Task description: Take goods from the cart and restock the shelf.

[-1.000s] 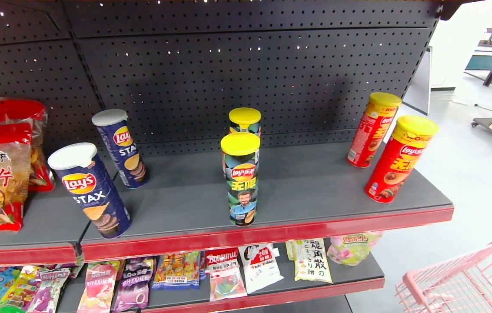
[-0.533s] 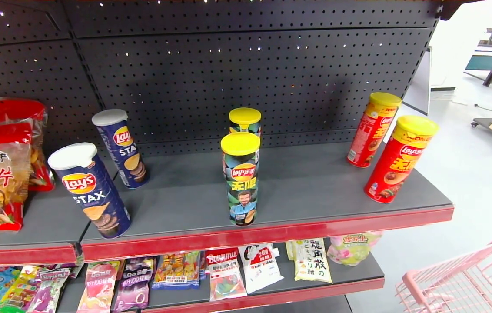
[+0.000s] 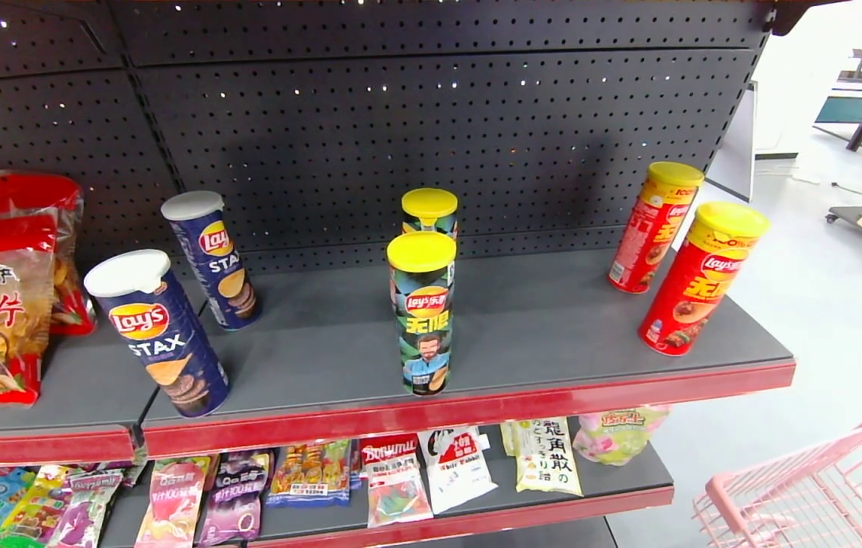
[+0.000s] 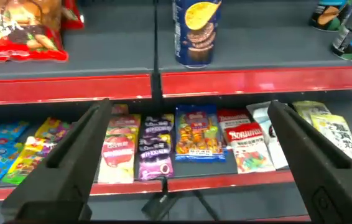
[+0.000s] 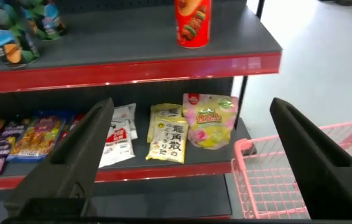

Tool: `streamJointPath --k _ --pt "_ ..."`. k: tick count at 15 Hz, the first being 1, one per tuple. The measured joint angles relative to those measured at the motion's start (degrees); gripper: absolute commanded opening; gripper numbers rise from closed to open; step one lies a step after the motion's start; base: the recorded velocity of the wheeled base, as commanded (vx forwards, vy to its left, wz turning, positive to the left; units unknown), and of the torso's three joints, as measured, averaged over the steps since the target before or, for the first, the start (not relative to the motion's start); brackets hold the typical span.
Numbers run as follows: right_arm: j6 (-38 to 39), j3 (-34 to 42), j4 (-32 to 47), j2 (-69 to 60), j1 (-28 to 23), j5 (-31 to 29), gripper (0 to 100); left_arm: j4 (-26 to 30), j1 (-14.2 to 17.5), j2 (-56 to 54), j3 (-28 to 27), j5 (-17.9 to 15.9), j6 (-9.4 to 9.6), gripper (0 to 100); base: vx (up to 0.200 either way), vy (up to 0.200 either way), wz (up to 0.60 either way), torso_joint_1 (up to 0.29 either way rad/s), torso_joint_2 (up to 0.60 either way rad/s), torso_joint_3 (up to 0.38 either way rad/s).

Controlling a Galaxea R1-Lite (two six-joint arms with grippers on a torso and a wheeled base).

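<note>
From the head camera, the pink cart (image 3: 819, 487) stands low at the robot's right, past the shelf (image 3: 477, 403) end; what it carries I cannot tell. Left wrist: the left tool (image 4: 188, 107) is spread wide, empty, facing snack bags (image 4: 194, 134). Right wrist: the right tool (image 5: 191, 104), spread and empty, has the cart close below, so that arm looks nearer.

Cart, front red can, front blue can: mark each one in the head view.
cart (image 3: 714, 493), head view, corner of its pink rim.
front red can (image 3: 694, 293), head view, middle of its label.
front blue can (image 3: 161, 342), head view, middle of its label.
</note>
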Motion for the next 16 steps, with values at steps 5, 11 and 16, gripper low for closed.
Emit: streamJointPath --k 5,11,16 --pt "-0.7 1.6 -4.3 -0.4 -0.1 -2.0 100 0.0 -1.2 -2.5 0.0 -1.6 0.20 100 0.000 0.000 0.00 0.000 0.00 0.000" --pt "-2.0 0.0 -4.6 -0.5 -0.1 -1.6 100 -0.1 -1.3 -2.8 0.0 -1.5 0.35 100 0.000 0.000 0.00 0.000 0.00 0.000" --pt "-1.2 1.9 -1.0 -0.6 -0.2 -3.6 100 -0.1 -1.3 -2.8 0.0 -1.5 0.39 100 0.000 0.000 0.00 0.000 0.00 0.000"
